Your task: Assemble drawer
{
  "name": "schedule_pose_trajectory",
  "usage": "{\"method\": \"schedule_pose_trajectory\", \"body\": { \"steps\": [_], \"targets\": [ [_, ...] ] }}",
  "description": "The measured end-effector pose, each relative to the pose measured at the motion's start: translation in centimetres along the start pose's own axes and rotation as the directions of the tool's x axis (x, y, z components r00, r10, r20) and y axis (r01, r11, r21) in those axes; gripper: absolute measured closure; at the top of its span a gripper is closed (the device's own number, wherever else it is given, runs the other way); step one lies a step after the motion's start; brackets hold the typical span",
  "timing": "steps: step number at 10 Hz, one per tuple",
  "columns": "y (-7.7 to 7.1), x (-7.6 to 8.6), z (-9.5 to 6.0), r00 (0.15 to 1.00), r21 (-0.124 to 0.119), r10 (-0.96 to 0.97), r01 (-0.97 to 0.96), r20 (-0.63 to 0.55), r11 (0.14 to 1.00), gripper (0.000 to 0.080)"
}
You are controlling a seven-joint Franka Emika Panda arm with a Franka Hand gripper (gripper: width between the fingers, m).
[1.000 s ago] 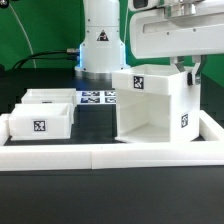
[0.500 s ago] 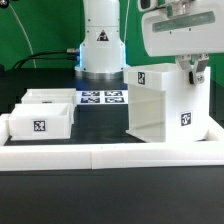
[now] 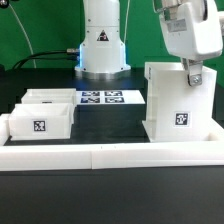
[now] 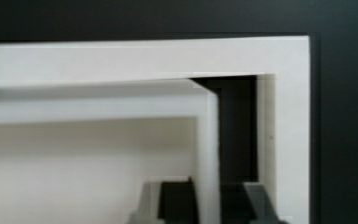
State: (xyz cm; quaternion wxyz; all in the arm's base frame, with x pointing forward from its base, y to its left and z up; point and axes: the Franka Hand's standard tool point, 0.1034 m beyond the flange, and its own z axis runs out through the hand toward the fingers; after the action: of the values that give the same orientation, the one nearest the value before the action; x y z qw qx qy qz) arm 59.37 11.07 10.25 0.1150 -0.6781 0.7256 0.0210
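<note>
Clamping housing [image 3: 180, 105] upper wall, gripper [image 3: 193, 74] is closed on it from above. Housing stands upright; trays [image 3: 40, 124] sit well apart toward the exterior view's left.

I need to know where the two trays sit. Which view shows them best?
The exterior view: the front tray and rear tray lie at its left, apart from the housing. The wrist view shows only the housing's walls and the white frame's corner up close, no trays.
</note>
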Motion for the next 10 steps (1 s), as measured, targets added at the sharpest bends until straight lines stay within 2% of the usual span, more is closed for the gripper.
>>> {"method": "schedule_pose_trajectory", "body": {
  "steps": [5,10],
  "targets": [
    [-1.8,-0.2,0.5,0.999,-0.009,-0.053,0.053,0.011,0.999,0.0761],
    [-3.7,-0.4,0.5,0.996,0.003,-0.087,0.087,0.017,0.996,0.0761]
  ]
}}
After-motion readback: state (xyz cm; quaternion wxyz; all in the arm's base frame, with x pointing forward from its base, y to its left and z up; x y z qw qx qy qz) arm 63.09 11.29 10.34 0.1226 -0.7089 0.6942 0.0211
